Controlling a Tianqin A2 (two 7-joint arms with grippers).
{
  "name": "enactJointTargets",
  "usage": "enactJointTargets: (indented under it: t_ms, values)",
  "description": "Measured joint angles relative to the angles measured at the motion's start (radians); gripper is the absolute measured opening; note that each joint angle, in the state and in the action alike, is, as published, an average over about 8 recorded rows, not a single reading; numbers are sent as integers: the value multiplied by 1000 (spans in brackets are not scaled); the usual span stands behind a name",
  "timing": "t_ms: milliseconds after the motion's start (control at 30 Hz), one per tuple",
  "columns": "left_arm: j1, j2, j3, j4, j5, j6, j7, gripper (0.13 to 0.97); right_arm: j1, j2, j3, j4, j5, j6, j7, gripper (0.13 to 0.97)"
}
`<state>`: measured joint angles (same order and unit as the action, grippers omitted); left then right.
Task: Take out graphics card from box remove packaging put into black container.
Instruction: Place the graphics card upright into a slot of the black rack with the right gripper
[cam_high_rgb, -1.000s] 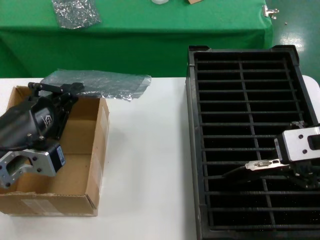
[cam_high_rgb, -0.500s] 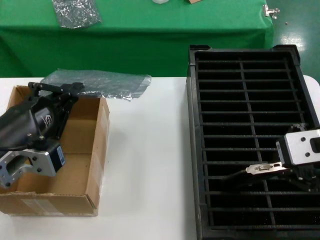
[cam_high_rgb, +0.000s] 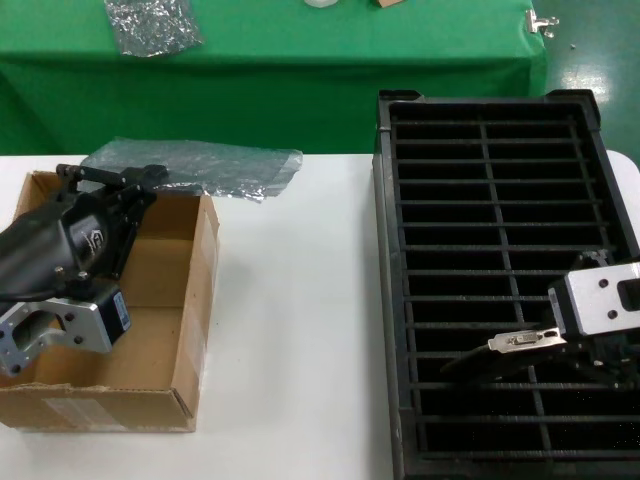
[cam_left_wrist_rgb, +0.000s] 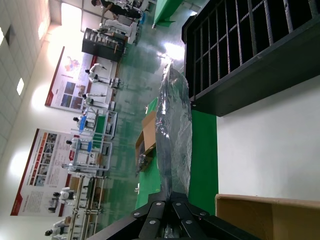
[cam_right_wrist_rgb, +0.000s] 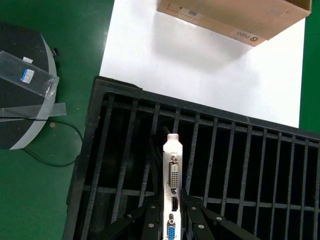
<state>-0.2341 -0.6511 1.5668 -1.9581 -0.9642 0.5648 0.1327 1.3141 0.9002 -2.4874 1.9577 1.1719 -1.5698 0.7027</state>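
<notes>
With the right gripper (cam_right_wrist_rgb: 170, 220) clamped on the graphics card (cam_right_wrist_rgb: 172, 187), the bracket should be kept parallel to the ribs of the black container (cam_right_wrist_rgb: 120, 165) directly beneath, then lowered squarely into one slot.

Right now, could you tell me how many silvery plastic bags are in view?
2. The long packaging is held in the left gripper over the back edge of the box; a smaller crumpled bag sits on the green table beyond. Others may be hidden.

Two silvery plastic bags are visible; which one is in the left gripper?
The long, flat silvery-grey translucent bag, held over the back edge of the brown cardboard carton. The smaller crumpled silvery bag sits farther back on the green-covered table.
</notes>
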Motion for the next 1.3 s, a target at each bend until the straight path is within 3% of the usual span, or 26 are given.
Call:
enactJointTargets:
  t_ms: [1300]
  values:
    - [0, 0, 0, 0, 0, 0, 0, 139, -7, -68, -14, -107, -28, 0, -80, 189]
